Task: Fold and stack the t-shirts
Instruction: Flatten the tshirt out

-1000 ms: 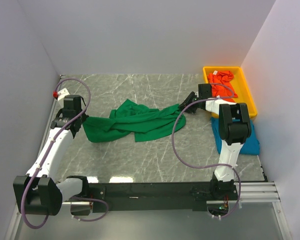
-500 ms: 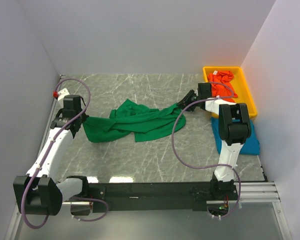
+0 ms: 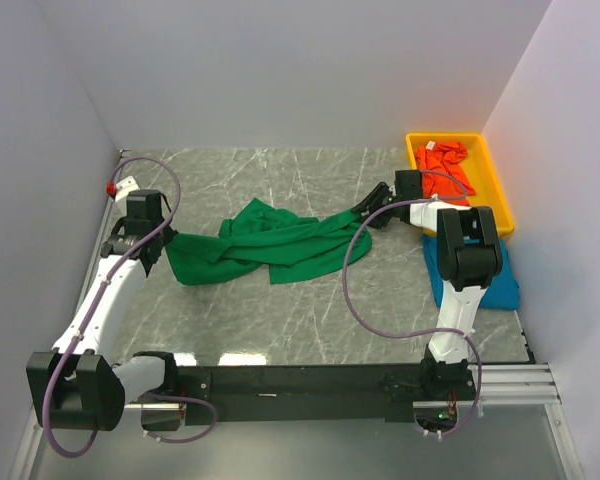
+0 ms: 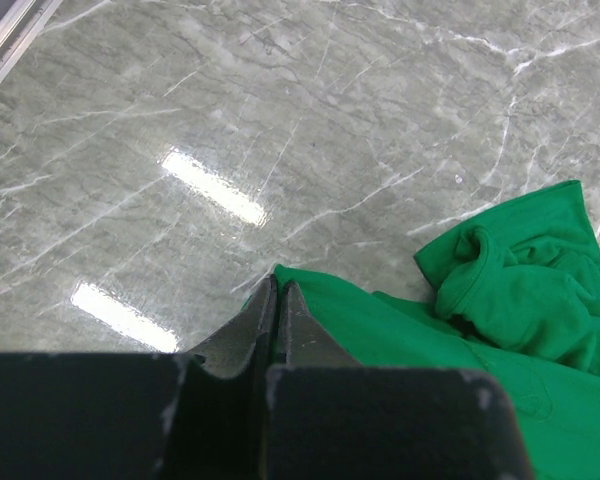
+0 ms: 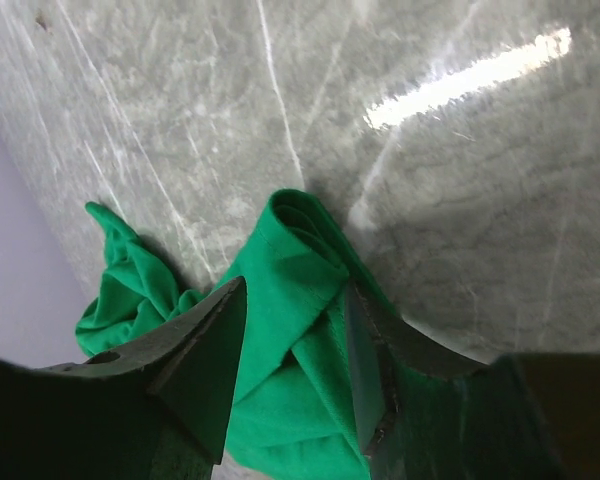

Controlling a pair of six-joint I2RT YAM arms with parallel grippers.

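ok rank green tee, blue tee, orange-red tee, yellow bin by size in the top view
1. green t-shirt
2. yellow bin
3. blue t-shirt, partly hidden by the right arm, so its rank against the bin is unsure
4. orange-red t-shirt

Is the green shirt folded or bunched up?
Bunched up. The green shirt lies crumpled in loose wrinkles, with no neat folds.

Both arms stretch forward, low. The left gripper (image 4: 277,300) near the left edge clamps the green t-shirt, and the right gripper (image 5: 290,360) toward the right edge is still part open over it (image 3: 270,245).
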